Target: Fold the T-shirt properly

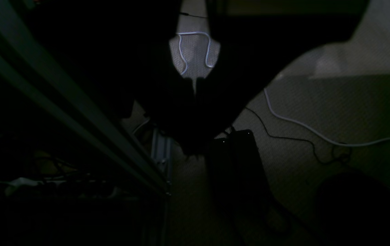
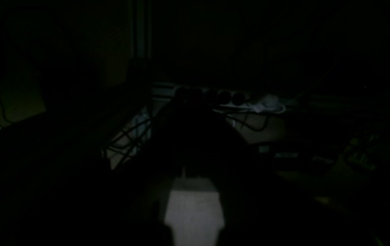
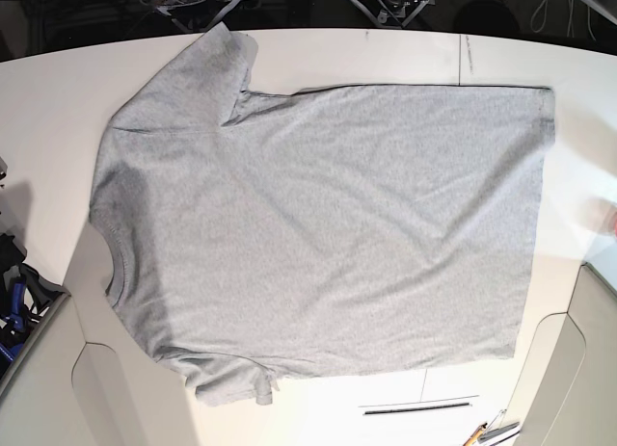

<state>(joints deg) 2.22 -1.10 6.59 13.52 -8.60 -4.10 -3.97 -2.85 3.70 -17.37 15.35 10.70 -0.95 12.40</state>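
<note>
The heather-grey T-shirt [image 3: 318, 234] lies spread flat on the white table [image 3: 386, 51] in the base view, plain side up. Its neck is at the left, its hem at the right, and one sleeve is at the top left. No lettering shows. Both grippers appear at the top edge of the base view. Both wrist views are very dark and look down at the floor beside the table. My left gripper [image 1: 195, 112] and my right gripper [image 2: 195, 143] show only as black silhouettes away from the shirt. How their jaws stand is lost in the dark.
A white cable [image 1: 318, 133], a black cable and a black box [image 1: 239, 147] lie on the floor beside a metal frame rail [image 1: 61, 102]. A power strip [image 2: 215, 97] sits under the table. A thin dark strip [image 3: 419, 406] and pens [image 3: 492, 432] lie near the front right edge.
</note>
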